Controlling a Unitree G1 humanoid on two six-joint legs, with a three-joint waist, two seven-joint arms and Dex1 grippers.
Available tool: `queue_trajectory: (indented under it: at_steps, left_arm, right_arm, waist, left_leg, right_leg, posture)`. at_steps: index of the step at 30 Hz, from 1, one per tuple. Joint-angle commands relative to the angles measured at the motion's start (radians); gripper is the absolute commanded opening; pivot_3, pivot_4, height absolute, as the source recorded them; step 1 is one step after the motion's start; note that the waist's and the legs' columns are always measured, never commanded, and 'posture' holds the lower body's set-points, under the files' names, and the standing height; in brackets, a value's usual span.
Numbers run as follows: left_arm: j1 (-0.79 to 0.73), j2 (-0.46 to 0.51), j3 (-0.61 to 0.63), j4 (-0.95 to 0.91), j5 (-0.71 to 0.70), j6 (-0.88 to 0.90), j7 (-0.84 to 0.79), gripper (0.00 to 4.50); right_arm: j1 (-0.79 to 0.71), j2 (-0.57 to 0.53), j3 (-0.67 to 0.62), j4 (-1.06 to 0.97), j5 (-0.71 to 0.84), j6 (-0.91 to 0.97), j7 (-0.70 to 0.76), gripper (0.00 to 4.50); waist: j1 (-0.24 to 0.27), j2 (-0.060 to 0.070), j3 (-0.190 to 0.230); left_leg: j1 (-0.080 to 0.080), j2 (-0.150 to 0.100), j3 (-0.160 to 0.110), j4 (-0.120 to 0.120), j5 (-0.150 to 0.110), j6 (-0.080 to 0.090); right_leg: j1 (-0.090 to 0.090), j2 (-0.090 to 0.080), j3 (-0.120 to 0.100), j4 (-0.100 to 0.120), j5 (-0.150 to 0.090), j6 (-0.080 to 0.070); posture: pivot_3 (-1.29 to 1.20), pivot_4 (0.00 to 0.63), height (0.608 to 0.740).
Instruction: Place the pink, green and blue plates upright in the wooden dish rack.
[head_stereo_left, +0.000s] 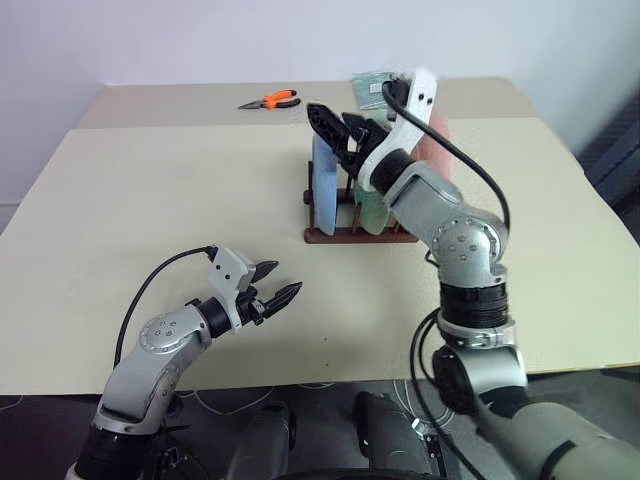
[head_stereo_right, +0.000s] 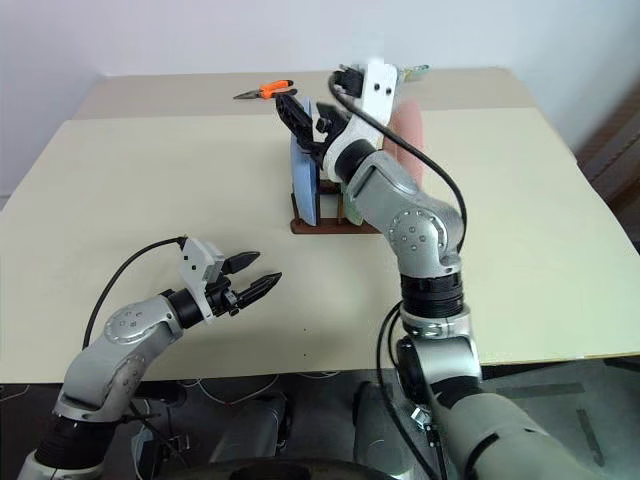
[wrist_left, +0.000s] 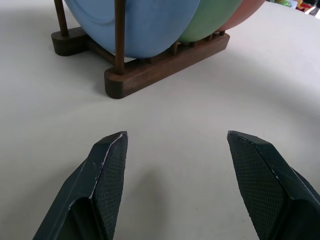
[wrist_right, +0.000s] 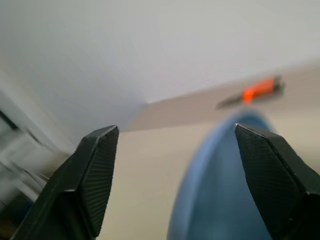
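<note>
A: All three plates standing on edge in the wooden dish rack (head_stereo_left: 345, 232) at mid-table. Blue plate (head_stereo_left: 325, 190) in the slot on the robot's left end, green plate (wrist_left: 212, 15) next to it, pink plate (head_stereo_left: 438, 145) on the right end.

B: Right gripper (head_stereo_left: 338, 128) up high, just above and beside the blue plate's top rim, fingers spread wide, nothing between them. Plate edge sitting below and between the pads in the wrist view, no contact visible.

A: Looks like a release. And the left gripper (head_stereo_left: 275, 288)?

B: Low over the table (head_stereo_left: 120, 200), well short of the rack, jaws apart, empty, pointing toward the rack's near corner.

A: Key geometry now: plates broadside across the rack, thin edges up, rack's long bars running left to right. Right hand far nearer, directly over the row.

B: Safest exit probably straight up and back, clear of the blue rim. Any sideways sweep risks tipping a plate.

A: Orange pliers (head_stereo_left: 270, 100) at the far edge, well apart from everything.
</note>
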Motion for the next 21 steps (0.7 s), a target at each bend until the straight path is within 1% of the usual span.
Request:
queue_trajectory:
  at_steps: [1, 3, 5, 7, 8, 9, 10, 11, 12, 14, 17, 21]
  left_arm:
    - [-0.002, -0.005, -0.004, -0.039, 0.005, 0.000, 0.004, 3.26]
    - [-0.013, -0.001, 0.008, -0.016, 0.011, -0.019, -0.001, 3.26]
    - [-0.030, 0.004, 0.032, 0.031, 0.033, -0.057, 0.004, 3.26]
    - [-0.040, 0.007, 0.047, 0.061, 0.050, -0.082, 0.008, 3.26]
    - [-0.045, 0.010, 0.061, 0.083, 0.062, -0.100, 0.011, 3.26]
    - [-0.046, 0.027, 0.094, 0.122, 0.076, -0.129, 0.009, 3.26]
    - [-0.049, 0.037, 0.114, 0.149, 0.087, -0.148, 0.009, 3.26]
    - [-0.049, 0.054, 0.141, 0.181, 0.093, -0.169, 0.003, 3.26]
    - [-0.049, 0.067, 0.160, 0.202, 0.096, -0.184, -0.003, 3.26]
    - [-0.051, 0.080, 0.176, 0.224, 0.098, -0.199, -0.011, 3.26]
    - [-0.047, 0.089, 0.183, 0.237, 0.104, -0.213, -0.023, 3.26]
    - [-0.014, 0.078, 0.174, 0.205, 0.103, -0.206, -0.027, 3.26]
  right_arm:
    - [-0.025, -0.167, 0.080, -0.167, -0.177, -0.147, 0.222, 3.45]
    - [0.021, -0.293, 0.035, -0.232, -0.193, -0.183, 0.339, 3.45]
    - [0.114, -0.431, -0.068, -0.257, -0.184, -0.181, 0.432, 3.45]
    - [0.182, -0.508, -0.134, -0.254, -0.173, -0.179, 0.486, 3.45]
    - [0.243, -0.562, -0.184, -0.241, -0.171, -0.176, 0.530, 3.45]
    - [0.356, -0.612, -0.281, -0.224, -0.148, -0.154, 0.587, 3.45]
    - [0.437, -0.647, -0.353, -0.207, -0.130, -0.140, 0.631, 3.45]
    - [0.539, -0.665, -0.414, -0.190, -0.123, -0.134, 0.669, 3.45]
    - [0.615, -0.671, -0.446, -0.177, -0.123, -0.139, 0.695, 3.45]
    - [0.707, -0.671, -0.455, -0.135, -0.162, -0.182, 0.727, 3.45]
    - [0.760, -0.648, -0.418, -0.062, -0.236, -0.254, 0.739, 3.45]
    - [0.770, -0.603, -0.350, 0.049, -0.325, -0.362, 0.744, 3.45]
  waist:
    - [0.001, 0.000, 0.000]
    - [0.001, -0.001, 0.000]
    - [0.010, -0.003, -0.001]
    - [0.012, -0.003, -0.001]
    - [0.010, -0.003, -0.001]
    - [0.010, -0.003, -0.001]
    - [0.016, -0.004, -0.002]
    - [0.022, -0.005, -0.002]
    - [0.026, -0.005, -0.002]
    - [0.022, -0.002, -0.001]
    - [0.018, 0.001, -0.001]
    - [0.018, 0.000, -0.001]
  left_leg:
    - [0.000, 0.000, 0.000, 0.000, 0.000, 0.000]
    - [0.000, 0.000, 0.000, 0.000, 0.000, 0.000]
    - [0.000, 0.000, 0.000, 0.000, 0.000, 0.000]
    - [0.001, 0.000, -0.001, 0.001, -0.001, 0.001]
    - [0.001, 0.000, 0.000, 0.002, -0.001, 0.001]
    - [0.001, 0.000, 0.000, 0.002, -0.001, 0.002]
    - [0.001, 0.000, 0.000, 0.002, -0.001, 0.002]
    - [0.001, 0.000, -0.001, 0.002, -0.002, 0.003]
    - [0.001, 0.000, 0.000, 0.002, -0.002, 0.003]
    - [0.001, 0.000, 0.002, 0.001, -0.003, 0.005]
    - [0.002, 0.000, 0.007, 0.003, -0.003, 0.005]
    - [0.002, 0.000, 0.007, 0.004, -0.003, 0.005]
  right_leg:
    - [0.000, 0.000, 0.000, 0.000, 0.000, 0.000]
    - [0.001, 0.000, 0.000, -0.001, -0.001, 0.002]
    - [0.002, 0.000, -0.001, -0.002, -0.003, 0.005]
    - [0.006, -0.001, -0.002, -0.004, -0.004, 0.005]
    - [0.007, -0.001, -0.002, -0.005, -0.004, 0.004]
    - [0.007, -0.002, -0.001, -0.005, -0.004, 0.004]
    - [0.007, -0.002, -0.001, -0.005, -0.004, 0.004]
    - [0.007, -0.002, -0.002, -0.005, -0.004, 0.004]
    - [0.007, -0.002, -0.002, -0.005, -0.004, 0.004]
    - [0.006, -0.002, -0.001, -0.005, -0.003, 0.002]
    - [0.006, -0.004, 0.002, -0.005, -0.004, 0.004]
    - [0.007, -0.004, 0.001, -0.005, -0.004, 0.004]
  posture:
    - [0.00, 0.150, 0.740]
    - [0.00, 0.150, 0.740]
    - [0.00, 0.150, 0.740]
    - [0.00, 0.150, 0.740]
    - [0.00, 0.150, 0.740]
    - [0.00, 0.150, 0.740]
    - [0.00, 0.150, 0.740]
    - [0.00, 0.150, 0.740]
    - [0.00, 0.150, 0.740]
    - [0.00, 0.150, 0.740]
    - [0.00, 0.150, 0.740]
    - [0.00, 0.150, 0.740]
